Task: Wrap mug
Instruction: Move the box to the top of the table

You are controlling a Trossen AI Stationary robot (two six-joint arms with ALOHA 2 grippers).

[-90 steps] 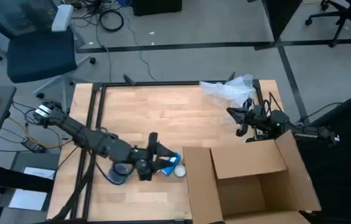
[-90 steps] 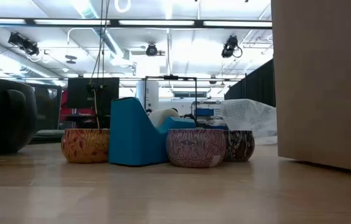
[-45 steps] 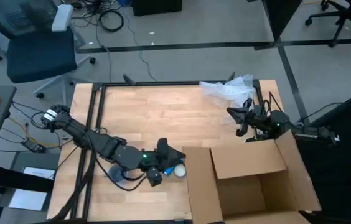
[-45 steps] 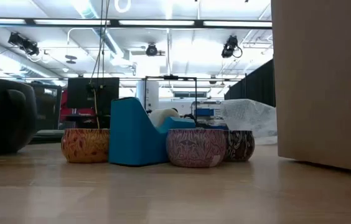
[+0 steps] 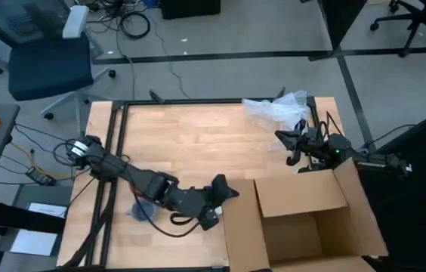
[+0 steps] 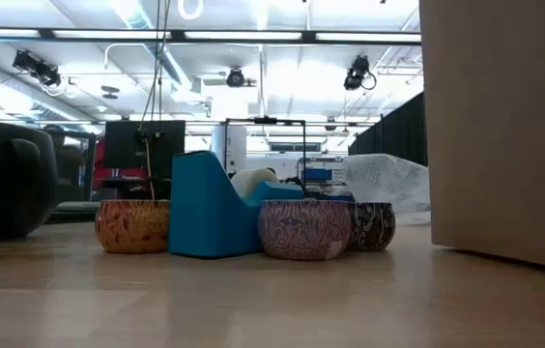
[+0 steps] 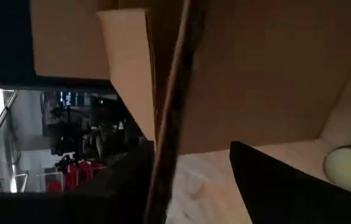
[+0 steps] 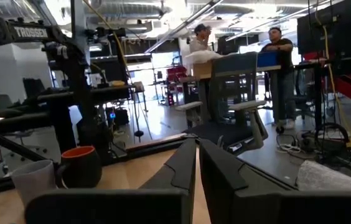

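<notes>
Ceramic, I judge, so the mug (image 7: pixel 350 167) is stiff, slippery and breakable; I'd take its rim. My left pincer (image 5: pixel 224 190) is spread beside the cardboard box (image 5: pixel 304 219); my right pincer (image 5: pixel 287 140) is closed, empty.

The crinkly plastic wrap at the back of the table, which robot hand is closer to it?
The right one. The right gripper sits just in front of the plastic wrap, near the table's far right corner. The left gripper is far off, near the front, beside the cardboard box.
</notes>
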